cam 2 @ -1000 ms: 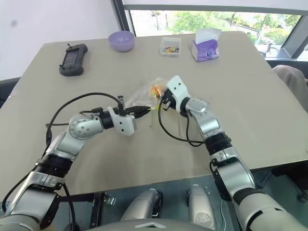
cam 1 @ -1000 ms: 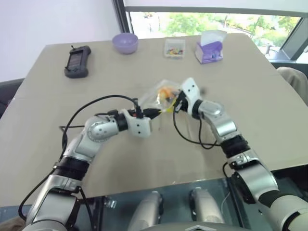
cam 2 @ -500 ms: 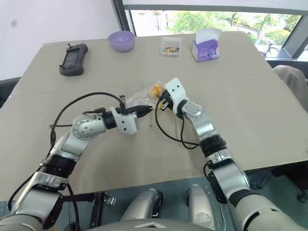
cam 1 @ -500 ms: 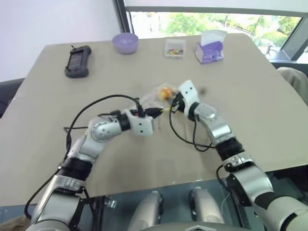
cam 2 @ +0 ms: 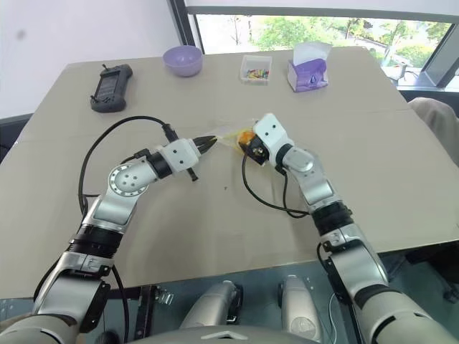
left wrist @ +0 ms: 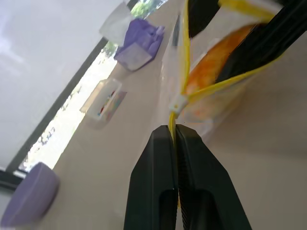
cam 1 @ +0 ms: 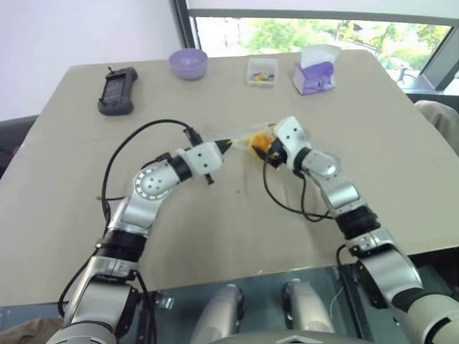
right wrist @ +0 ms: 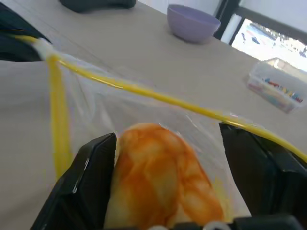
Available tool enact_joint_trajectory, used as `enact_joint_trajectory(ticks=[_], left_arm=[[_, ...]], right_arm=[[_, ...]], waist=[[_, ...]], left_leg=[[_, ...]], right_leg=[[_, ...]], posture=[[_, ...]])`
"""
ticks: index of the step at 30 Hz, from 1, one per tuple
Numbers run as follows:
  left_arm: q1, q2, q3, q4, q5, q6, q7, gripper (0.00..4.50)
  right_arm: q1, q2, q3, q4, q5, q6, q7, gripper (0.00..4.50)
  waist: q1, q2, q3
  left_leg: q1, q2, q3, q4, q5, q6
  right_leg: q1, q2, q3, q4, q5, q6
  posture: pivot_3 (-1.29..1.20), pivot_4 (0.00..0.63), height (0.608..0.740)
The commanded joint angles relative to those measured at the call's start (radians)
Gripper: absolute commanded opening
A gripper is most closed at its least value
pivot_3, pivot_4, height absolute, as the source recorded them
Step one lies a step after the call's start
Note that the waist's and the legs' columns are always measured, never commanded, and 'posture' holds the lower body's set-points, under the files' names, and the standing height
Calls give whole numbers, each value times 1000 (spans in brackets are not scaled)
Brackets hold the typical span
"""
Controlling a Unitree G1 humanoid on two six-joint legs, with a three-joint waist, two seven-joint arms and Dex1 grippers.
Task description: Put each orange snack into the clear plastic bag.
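The clear plastic bag (cam 1: 244, 140) hangs above the table between my two grippers, its yellow seal strip (left wrist: 184, 57) pulled apart at the mouth. My left gripper (left wrist: 175, 139) is shut on the end of that strip. The orange snack (right wrist: 160, 177) lies inside the bag, seen through the film as an orange patch (cam 2: 245, 136). My right gripper (right wrist: 168, 139) is at the bag's mouth, and its black fingers (right wrist: 91, 187) stand wide apart on either side of the snack.
At the far edge of the table stand a purple bowl (cam 1: 188, 62), a small clear box of coloured bits (cam 1: 261, 71) and a purple tissue pack (cam 1: 314, 72). A black handheld device (cam 1: 116, 91) lies at the far left. The table's near half (cam 1: 237, 229) is bare.
My right gripper has opened and let go of the snack, which now rests in the bag. The left gripper has rolled and moved up and away with the bag's strip.
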Motion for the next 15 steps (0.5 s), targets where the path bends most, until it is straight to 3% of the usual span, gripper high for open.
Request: enact_joint_trajectory(ticks=[1,5,8,15], left_arm=[[-28,5,55,-9,-33,30,24,0],[-27,-5,50,-19,-36,22,23,0],[-26,-20,58,-30,-56,43,22,0],[-42,-28,91,-43,-116,109,12,0]], right_arm=[[35,-52,-11,-135,14,39,50,3860],[34,-35,-38,-155,24,162,9,3860],[34,-44,-21,-166,12,124,20,3860],[99,-211,31,-227,-96,-18,68,3860]], waist=[[1,0,0],[-1,0,0],[2,0,0],[5,0,0]], left_leg=[[0,0,0,0,0,0],[0,0,0,0,0,0],[0,0,0,0,0,0],[-1,-1,0,0,0,0]], right_leg=[[0,0,0,0,0,0],[0,0,0,0,0,0],[0,0,0,0,0,0],[0,-1,-1,-1,0,0]], posture=[[0,150,740],[0,150,740],[0,150,740],[0,150,740]])
